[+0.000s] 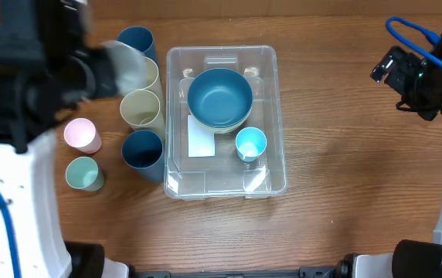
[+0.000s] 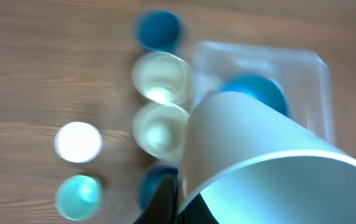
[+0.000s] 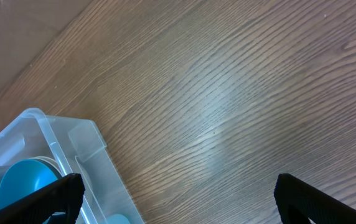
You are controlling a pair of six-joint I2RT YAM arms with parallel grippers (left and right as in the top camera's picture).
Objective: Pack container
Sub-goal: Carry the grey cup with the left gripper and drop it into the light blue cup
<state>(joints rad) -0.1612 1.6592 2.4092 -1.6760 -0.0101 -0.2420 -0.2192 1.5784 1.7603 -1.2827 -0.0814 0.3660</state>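
Overhead: held cup (image 1: 130, 66), cups (image 1: 142, 108) beside container (image 1: 270, 116)

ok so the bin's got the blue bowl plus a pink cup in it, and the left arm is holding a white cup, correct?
Not quite. The cup inside the container beside the blue bowl is a light blue cup, not pink; the pink cup stands on the table left of the container. The overhead view shows this. The left fingers do hold a white cup.
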